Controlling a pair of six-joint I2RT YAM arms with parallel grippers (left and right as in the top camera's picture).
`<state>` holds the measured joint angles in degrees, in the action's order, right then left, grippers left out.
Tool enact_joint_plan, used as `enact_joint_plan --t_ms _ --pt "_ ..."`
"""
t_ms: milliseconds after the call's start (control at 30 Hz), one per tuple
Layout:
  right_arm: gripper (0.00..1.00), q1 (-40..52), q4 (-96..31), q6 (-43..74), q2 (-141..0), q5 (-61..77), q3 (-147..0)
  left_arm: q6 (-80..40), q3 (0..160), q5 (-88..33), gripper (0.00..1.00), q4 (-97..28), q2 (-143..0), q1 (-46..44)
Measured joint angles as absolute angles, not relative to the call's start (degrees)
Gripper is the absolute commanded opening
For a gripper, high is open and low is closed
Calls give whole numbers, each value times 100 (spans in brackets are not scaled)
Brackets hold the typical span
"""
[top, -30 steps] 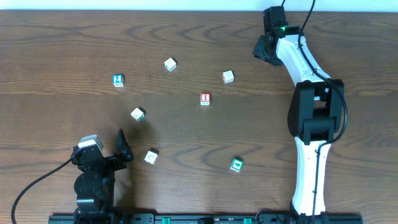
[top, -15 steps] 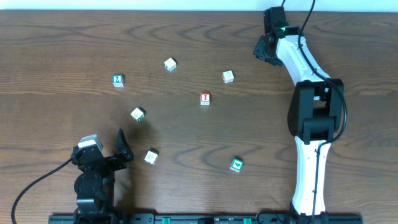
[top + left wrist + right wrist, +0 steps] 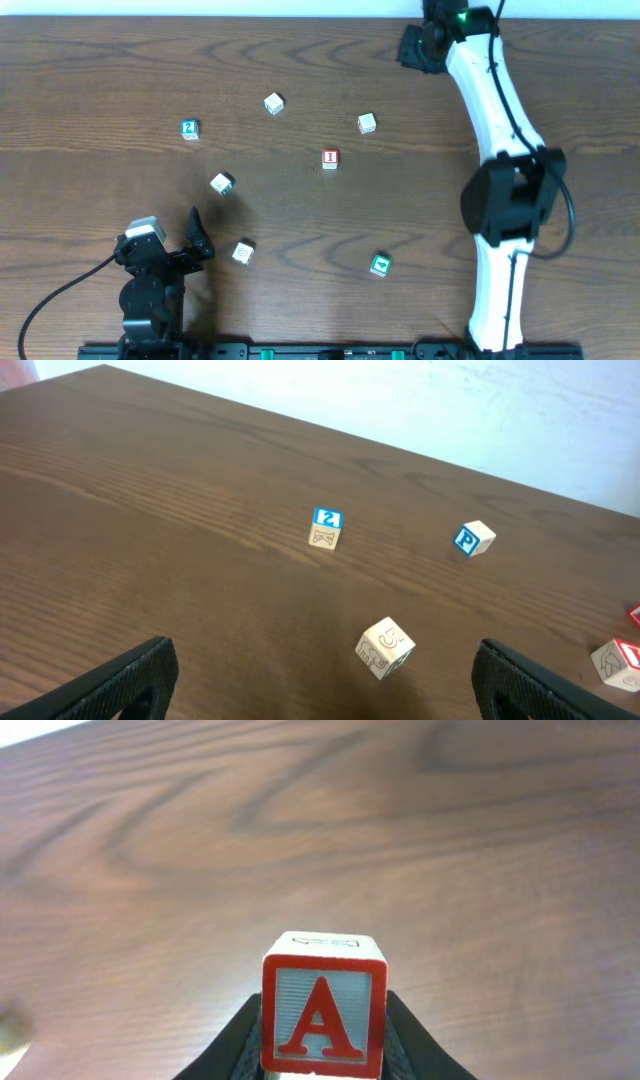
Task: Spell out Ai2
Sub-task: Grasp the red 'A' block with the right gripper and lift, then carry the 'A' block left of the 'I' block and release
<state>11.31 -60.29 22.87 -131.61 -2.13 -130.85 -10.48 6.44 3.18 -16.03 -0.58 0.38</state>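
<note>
My right gripper is shut on the red A block and holds it above the table at the far right back; the block is hidden in the overhead view. The red I block lies mid-table. The blue 2 block lies at the left, also in the left wrist view. My left gripper is open and empty near the front left, its fingertips wide apart.
Other letter blocks are scattered about: one with a 5, a blue P block, a plain one, a green one and one beside my left gripper.
My right gripper has moved up and toward the table's back edge with the A block. The left arm and the loose blocks have not moved.
</note>
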Motion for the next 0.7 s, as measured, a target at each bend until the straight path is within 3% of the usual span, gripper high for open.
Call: enact_joint_plan --t_ms 300,700 --pt "1 2447 -7675 1857 -11963 -117 -13056 -1048 644 318 95 -1601 -58 38" --pt "1 2528 -5686 1767 -11963 198 -9918 -1048 644 318 95 -1601 -58 38"
